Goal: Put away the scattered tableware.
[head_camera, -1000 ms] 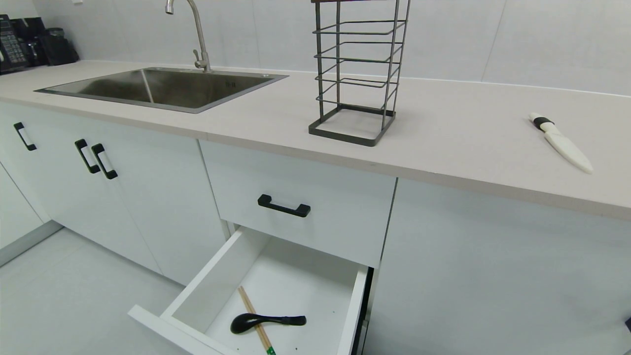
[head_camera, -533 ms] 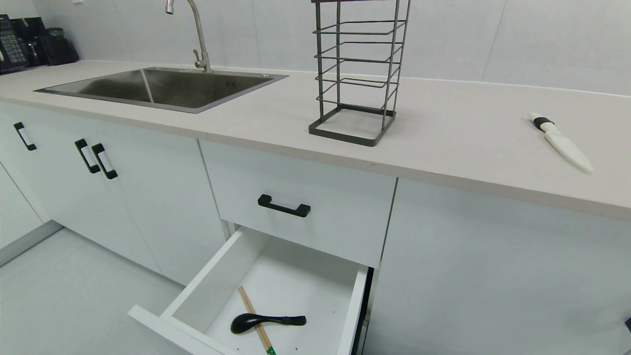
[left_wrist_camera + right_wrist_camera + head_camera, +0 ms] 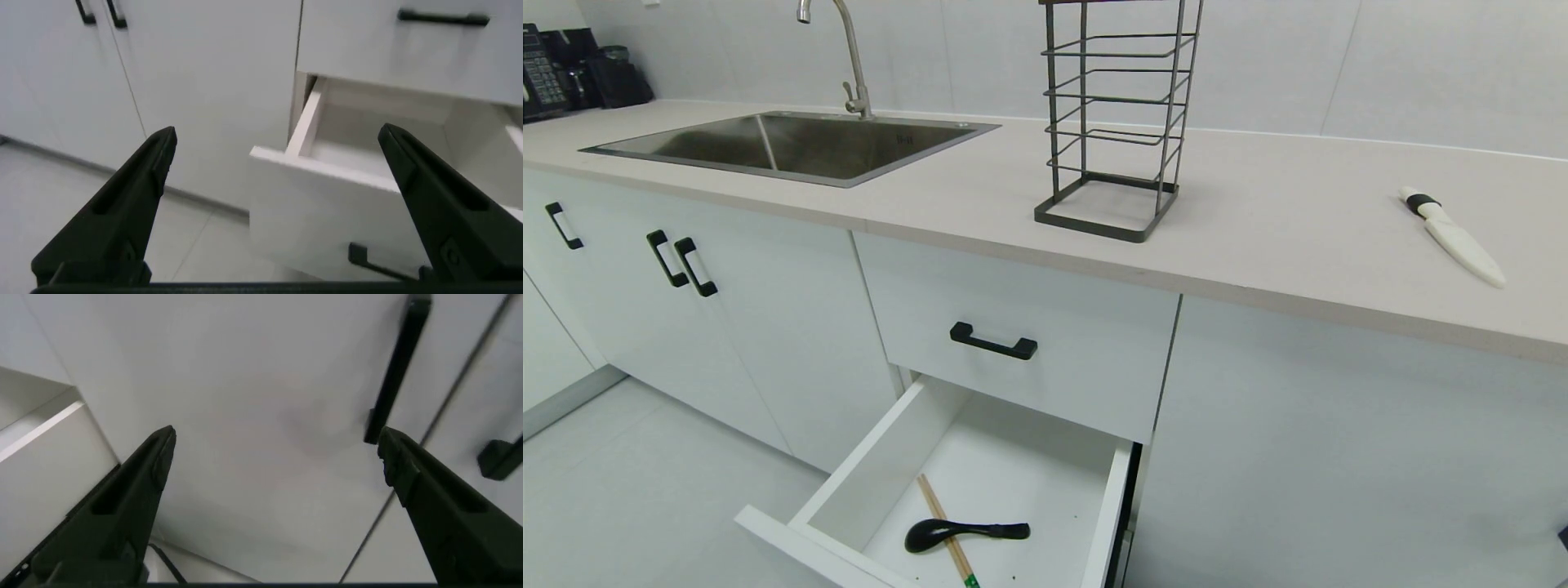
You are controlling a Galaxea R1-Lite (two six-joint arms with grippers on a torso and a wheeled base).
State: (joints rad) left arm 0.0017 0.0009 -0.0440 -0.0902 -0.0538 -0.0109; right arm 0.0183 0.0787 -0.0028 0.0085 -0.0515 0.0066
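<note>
Head view: knife [image 3: 1454, 238] lies flat on the counter [image 3: 1258, 212] at right of frame, well apart from the rack [image 3: 1052, 122] at top centre. At lower centre the drawer [image 3: 874, 465] is pulled open. Spoon [image 3: 996, 531] and chopsticks [image 3: 934, 500] lie in it, crossing each other.

Left wrist view: left claw [image 3: 278, 204] is spread wide with nothing in it, low in front of the drawer. Right wrist view: right claw [image 3: 278, 498] is also spread wide and empty, facing a white cabinet door with a black handle [image 3: 400, 367].

The knife looks like the last loose piece, so the step is probably fetching it, and the right arm is the nearer one. To do it well:
- Raise the arm over the counter first and come down from above.
- Line the jaws across the knife's narrow width.
- Grip near the black-banded end, likely the handle, not the tapered white part, which is thin and may slip.
- It lies flat, so the fingertips must nearly touch the counter before closing.
- Lift straight, carry to the drawer, and lay it beside the spoon without dropping it.
</note>
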